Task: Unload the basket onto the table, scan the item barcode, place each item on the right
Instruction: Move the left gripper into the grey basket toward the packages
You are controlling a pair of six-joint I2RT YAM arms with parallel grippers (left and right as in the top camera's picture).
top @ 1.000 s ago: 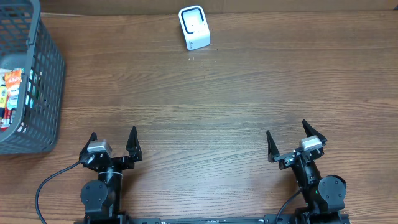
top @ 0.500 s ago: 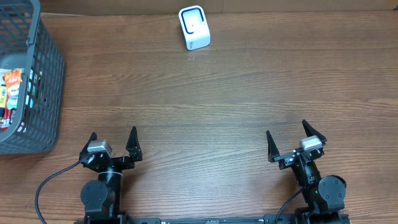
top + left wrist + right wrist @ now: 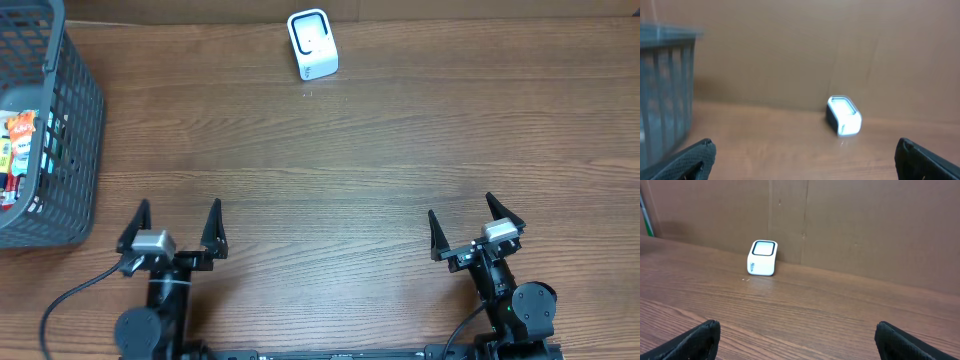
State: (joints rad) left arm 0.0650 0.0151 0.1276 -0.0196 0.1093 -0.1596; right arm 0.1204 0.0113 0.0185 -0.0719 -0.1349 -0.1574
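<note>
The item (image 3: 18, 150) — one of several colourful packets, too small to tell apart — lies inside the grey basket (image 3: 75, 110) at the far left edge of the table (image 3: 350, 170), not yet picked up. Judged from here, the main risk is the reach into the basket. Its mesh walls stand tall and the packets are crowded against one side, so the left pincer (image 3: 178, 214) could catch the rim, shove or tip the basket, or close on two packets at once. A thin packet could also slip or twist in the grip, leaving its barcode turned away from the white scanner (image 3: 312, 44), which stands at the back of the table near the middle. Where the barcode sits on any packet cannot be told. The left wrist view is blurred, which would make the approach harder to judge.

Both pincers stand wide open and hold nothing. The left pincer is at the near edge of the table, to the right of the basket and nearer the robot than the packets — well apart from them, with the basket wall between. The right pincer (image 3: 461, 212) is at the near right, farther still from the item. The scanner lies ahead of both, well apart.
</note>
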